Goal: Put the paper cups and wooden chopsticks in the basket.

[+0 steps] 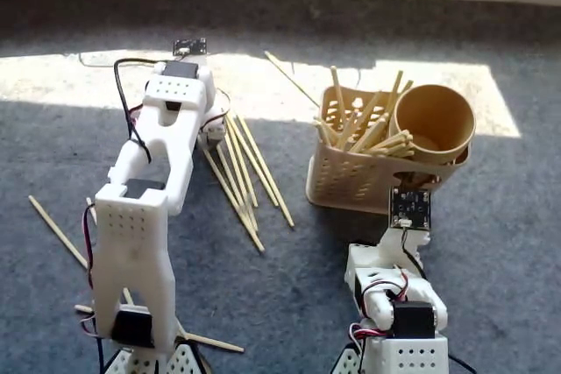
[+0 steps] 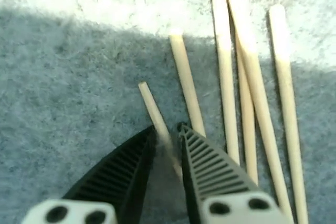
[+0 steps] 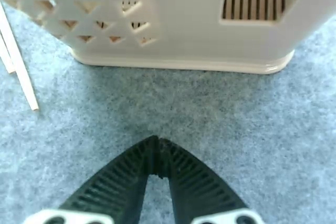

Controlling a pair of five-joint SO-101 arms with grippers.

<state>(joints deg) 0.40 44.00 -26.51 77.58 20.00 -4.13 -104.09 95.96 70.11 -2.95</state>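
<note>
On the grey, fuzzy carpeted table (image 1: 491,243), the left gripper (image 2: 167,129) sits low near the middle, its black ribbed jaws closing around one thin, round wooden chopstick (image 2: 151,103) that lies flat. Just beside it lie more loose chopsticks (image 1: 245,177), pale and smooth, fanned roughly side by side toward the near edge. A stray stick (image 1: 57,229) lies toward the left edge and another (image 1: 210,341) at the near edge. The basket (image 1: 351,183), beige plastic with rounded corners and latticed walls, stands right of centre toward the far edge. It holds a tan paper cup (image 1: 438,111) standing upright and a bristling bundle of sticks (image 1: 368,129). The right gripper (image 3: 158,140) hangs over bare carpet near the basket's wall, jaws closed tip to tip on nothing.
</note>
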